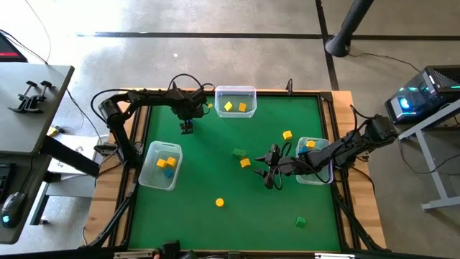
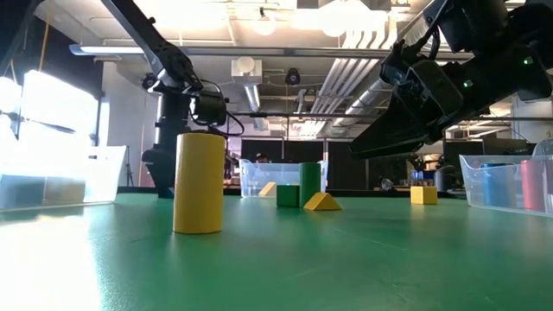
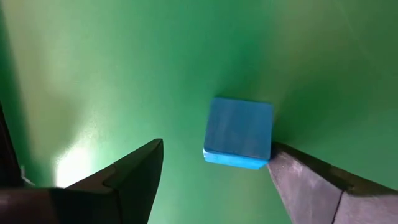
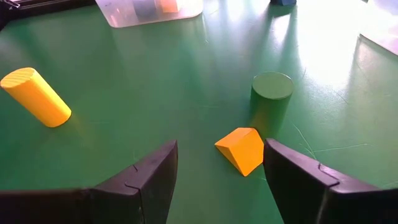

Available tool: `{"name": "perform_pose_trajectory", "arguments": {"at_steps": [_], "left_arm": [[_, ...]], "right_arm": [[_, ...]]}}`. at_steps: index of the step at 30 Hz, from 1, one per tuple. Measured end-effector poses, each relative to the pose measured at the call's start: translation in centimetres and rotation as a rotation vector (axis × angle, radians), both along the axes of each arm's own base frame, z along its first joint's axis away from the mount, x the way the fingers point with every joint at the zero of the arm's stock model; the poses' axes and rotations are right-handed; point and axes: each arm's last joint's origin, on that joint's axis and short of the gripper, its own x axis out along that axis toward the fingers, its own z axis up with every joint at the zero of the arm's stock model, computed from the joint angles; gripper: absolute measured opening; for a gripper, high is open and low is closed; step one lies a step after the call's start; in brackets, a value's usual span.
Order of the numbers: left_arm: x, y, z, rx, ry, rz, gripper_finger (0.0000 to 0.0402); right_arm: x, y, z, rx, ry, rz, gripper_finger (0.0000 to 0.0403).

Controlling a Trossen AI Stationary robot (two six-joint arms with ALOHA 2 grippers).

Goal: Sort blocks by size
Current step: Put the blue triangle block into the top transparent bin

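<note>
Between the open left gripper's [image 3: 214, 177] fingers, a blue block [image 3: 239, 132].

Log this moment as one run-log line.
left claw: open over blue block | right claw: open short of orange wedge | nothing held

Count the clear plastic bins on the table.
3. One bin sits at the far edge, one bin at the left side, and one bin at the right, partly covered by the right arm.
</note>
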Motion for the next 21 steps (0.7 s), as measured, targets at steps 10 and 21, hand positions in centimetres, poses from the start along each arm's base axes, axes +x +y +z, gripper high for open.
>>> {"name": "perform_pose_trajectory", "arguments": {"at_steps": [10, 21], "left_arm": [[0.0, -0.1, 0.0, -0.018, -0.009, -0.003, 0.0218], [1.8, -1.0, 2.4, 0.051, -0.106, -0.017, 0.0131]], "right_arm": [[0.0, 0.0, 0.0, 0.000, 0.000, 0.000, 0.0227], [0.0, 0.0, 0.0, -0.005, 0.000, 0.002, 0.0227]]}}
